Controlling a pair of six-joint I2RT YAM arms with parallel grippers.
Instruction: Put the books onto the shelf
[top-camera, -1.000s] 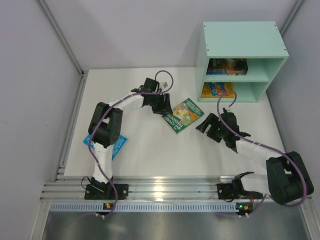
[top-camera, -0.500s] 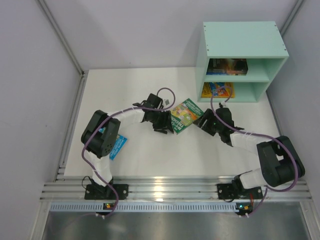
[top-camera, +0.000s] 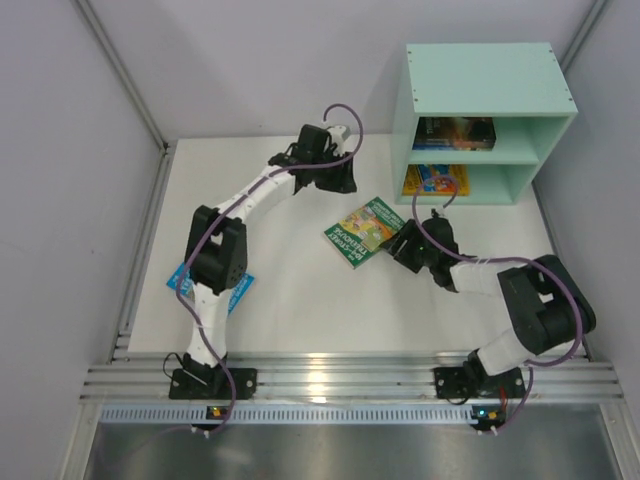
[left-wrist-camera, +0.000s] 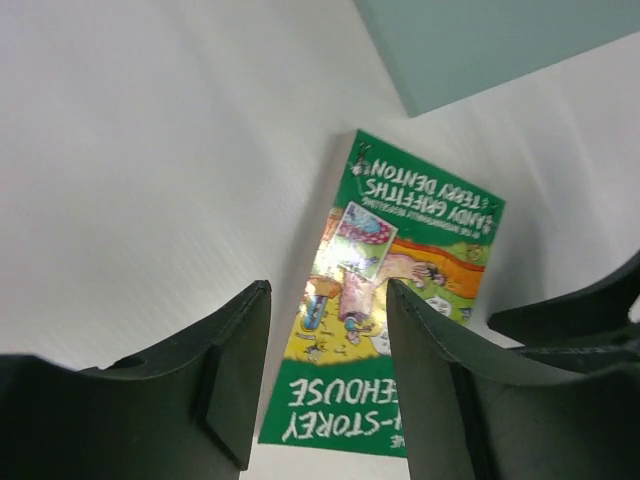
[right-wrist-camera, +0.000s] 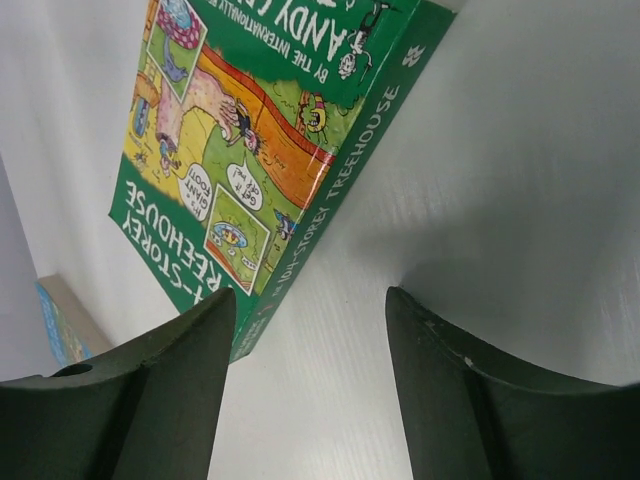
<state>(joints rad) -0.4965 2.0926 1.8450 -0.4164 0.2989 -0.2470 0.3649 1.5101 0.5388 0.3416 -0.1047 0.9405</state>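
Green book (left-wrist-camera: 420, 240), cover reading "STOREY TREEHOUSE", "TERRY DENTON"

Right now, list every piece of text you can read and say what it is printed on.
"ANDY GRIFFITHS", "TERRY DENTON": green book cover.
"-STOREY TREEHOUSE": its cover and spine; the number is unclear.
"BY THE INTERNATIONALLY": cover, cut off by the frame.
Books in the shelf, light blue book: too small to read.

A white worktop (top-camera: 290, 300) sits boxed in by pale lilac-grey wall panels (top-camera: 250, 60) at the back and both sides, with slim metal posts (top-camera: 120, 75) where they meet. Along the near edge runs a ribbed aluminium rail (top-camera: 330, 375), then a perforated strip (top-camera: 330, 412) and a dull steel sheet (top-camera: 330, 450).
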